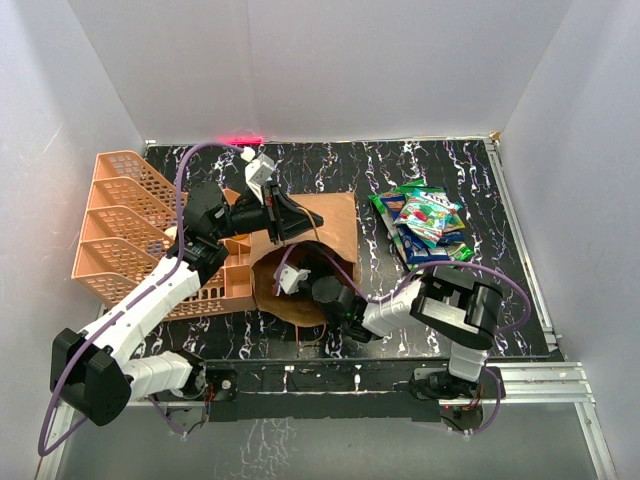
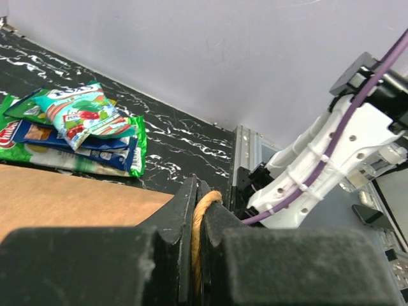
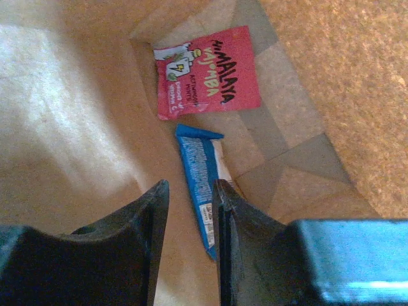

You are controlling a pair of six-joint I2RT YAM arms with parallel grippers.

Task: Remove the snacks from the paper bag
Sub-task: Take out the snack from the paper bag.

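Bag (image 1: 335, 212) lies on the dark marbled surface (image 1: 330, 160), mouth gaping toward the near edge, and the left pincer (image 2: 199, 191) has it by the handle (image 2: 200, 220). The jaws are pressed hard together with the twisted paper loop pinched between them, and no gap shows. Ahead of that pincer, just past the bag's flat brown side, a pile of snacks (image 2: 76, 131) sits out on the surface: green and dark blue packets overlapping, with a light green one with red print on top. Over to the right pincer (image 3: 190, 191), which is reached in through the bag's mouth with brown paper all around it. Its jaws are parted only a little, a narrow slot between them, and they grip nothing that I can see. Right at the tips a blue packet (image 3: 201, 182) lies flat on the bag's inner wall, its near end running behind one finger (image 3: 248, 229); whether it touches, I can't tell. Beyond it, further from the tips and just apart from the blue one, a pink-red packet (image 3: 207, 71) lies flat, its lettering sideways from this wrist. Seen from above, an orange tray (image 1: 120, 225) stands behind the left pincer, beside the bag on the side away from the pile.
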